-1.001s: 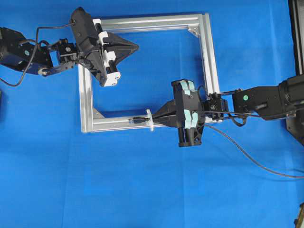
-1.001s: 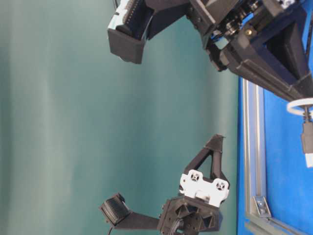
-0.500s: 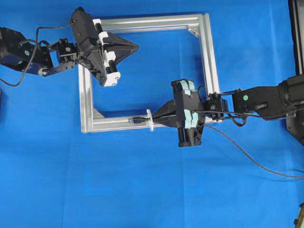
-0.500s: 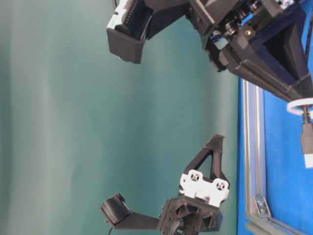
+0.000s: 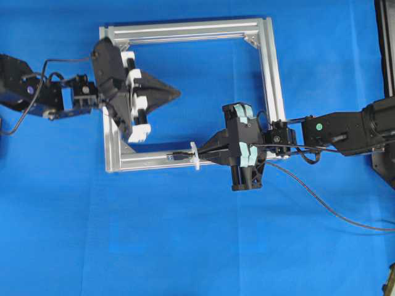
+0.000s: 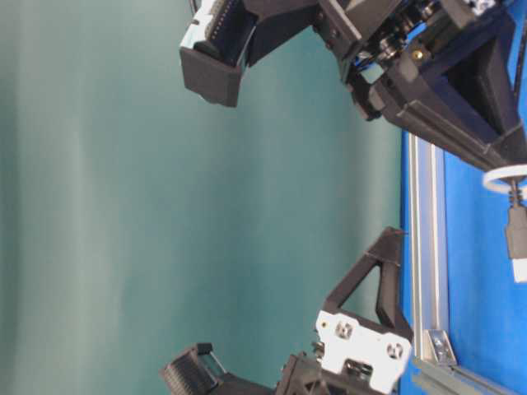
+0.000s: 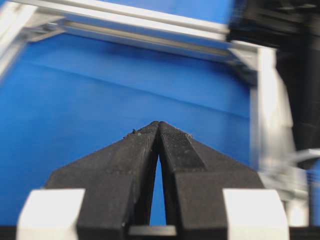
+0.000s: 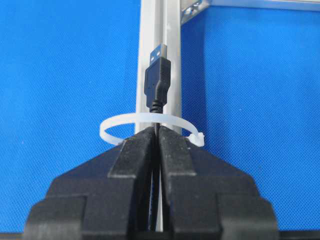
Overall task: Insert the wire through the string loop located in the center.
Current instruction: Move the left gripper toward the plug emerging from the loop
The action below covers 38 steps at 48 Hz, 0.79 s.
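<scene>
right hand [image 8: 157, 131] clamped on wire [image 8: 157, 82], plug poking past fingertips through string loop [image 8: 150, 120]; left hand [image 7: 158, 125] closed, empty.

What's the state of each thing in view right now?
Wire: held by the right gripper, plug already past the loop, lying along the frame bar.
Loop: upright on the frame, wire running through it.
Right gripper: shut on the wire, tips at the loop.
Left gripper: shut, empty, above the cloth inside the frame.
Frame: flat on the blue cloth.
</scene>
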{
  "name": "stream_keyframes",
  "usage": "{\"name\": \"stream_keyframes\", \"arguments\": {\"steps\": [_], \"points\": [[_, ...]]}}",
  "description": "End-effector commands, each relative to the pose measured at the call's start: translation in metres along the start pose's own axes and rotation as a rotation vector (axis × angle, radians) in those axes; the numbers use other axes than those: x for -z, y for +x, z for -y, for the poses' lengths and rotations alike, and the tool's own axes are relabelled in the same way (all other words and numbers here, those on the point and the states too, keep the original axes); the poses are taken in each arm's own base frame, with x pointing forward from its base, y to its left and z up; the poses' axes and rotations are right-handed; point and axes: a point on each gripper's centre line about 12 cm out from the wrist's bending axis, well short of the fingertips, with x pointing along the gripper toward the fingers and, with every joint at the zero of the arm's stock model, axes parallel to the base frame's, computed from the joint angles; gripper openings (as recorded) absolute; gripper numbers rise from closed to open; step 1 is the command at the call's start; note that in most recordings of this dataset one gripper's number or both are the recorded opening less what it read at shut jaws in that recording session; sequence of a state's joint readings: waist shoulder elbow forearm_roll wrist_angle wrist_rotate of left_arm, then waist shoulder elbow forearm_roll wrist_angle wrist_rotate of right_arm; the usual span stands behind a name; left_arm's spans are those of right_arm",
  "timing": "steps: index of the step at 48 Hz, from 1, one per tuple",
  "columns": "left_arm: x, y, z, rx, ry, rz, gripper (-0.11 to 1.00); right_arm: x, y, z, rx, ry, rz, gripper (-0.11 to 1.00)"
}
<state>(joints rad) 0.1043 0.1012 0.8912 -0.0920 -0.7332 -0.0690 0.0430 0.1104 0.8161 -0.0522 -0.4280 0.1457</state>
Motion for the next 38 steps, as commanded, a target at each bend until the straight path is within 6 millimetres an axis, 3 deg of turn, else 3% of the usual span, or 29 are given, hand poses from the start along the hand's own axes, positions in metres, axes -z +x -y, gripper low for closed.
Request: {"name": "stream_keyframes", "arguments": {"steps": [1,22,38], "points": [[-0.011,-0.003,0.019,0.051,-0.001,0.035,0.0,-0.011,0.0,-0.002,-0.006,-0.004,0.038,-0.02],[-0.004,-0.013,0.085,0.229,0.008,0.021,0.0,-0.01,-0.001,-0.002,-0.006,-0.004,0.035,-0.02],[-0.005,-0.011,0.089,0.238,0.014,0.026,0.0,-0.011,-0.001,-0.002,-0.006,-0.004,0.036,-0.02]]}}
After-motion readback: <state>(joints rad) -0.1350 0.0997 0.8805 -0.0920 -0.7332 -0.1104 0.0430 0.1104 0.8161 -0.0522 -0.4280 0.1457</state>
